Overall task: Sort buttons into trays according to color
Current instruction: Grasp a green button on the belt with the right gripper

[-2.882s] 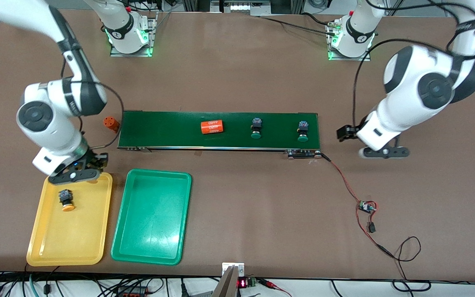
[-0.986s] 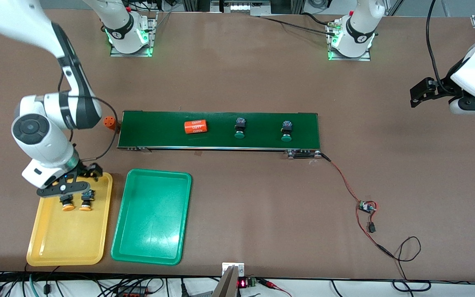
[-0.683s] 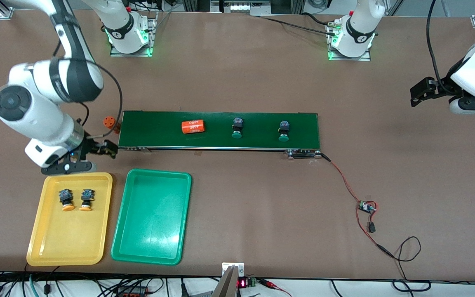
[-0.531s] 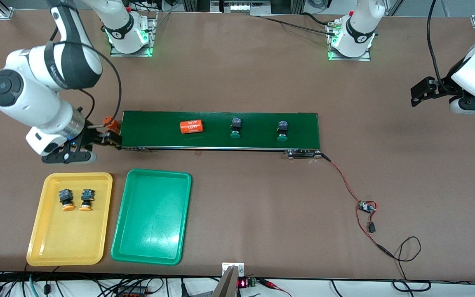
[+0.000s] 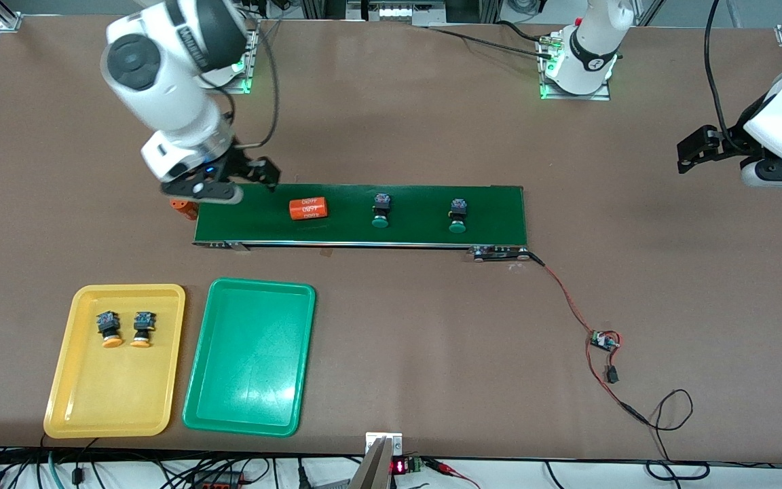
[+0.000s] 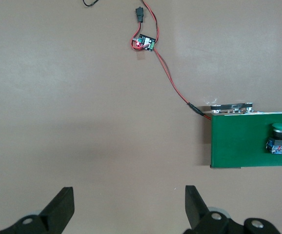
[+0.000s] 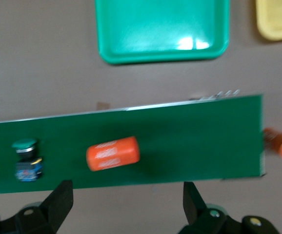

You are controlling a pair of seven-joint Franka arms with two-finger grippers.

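Note:
Two yellow-orange buttons (image 5: 108, 328) (image 5: 140, 328) lie side by side in the yellow tray (image 5: 109, 394). Two green buttons (image 5: 381, 210) (image 5: 457, 216) lie on the dark-green conveyor belt (image 5: 418, 227). The green tray (image 5: 248, 367) holds nothing. My right gripper (image 5: 209, 192) is open and empty, in the air over the belt's end toward the right arm. The right wrist view shows one green button (image 7: 26, 158) and the green tray (image 7: 160, 29). My left gripper (image 5: 774, 178) is open and empty, waiting over bare table past the belt's other end. Its wrist view shows one green button (image 6: 279, 138).
An orange "4680" cylinder (image 5: 309, 208) lies on the belt beside the green buttons. A second orange cylinder (image 5: 184, 206) stands off the belt's end under the right gripper. A red-black wire runs from the belt to a small circuit board (image 5: 605, 341).
The right gripper left the second yellow-orange button in the yellow tray, rose, and swung over the belt's end. The cylinder and green buttons drifted toward the right arm's end. The left arm pulled away, then held still.

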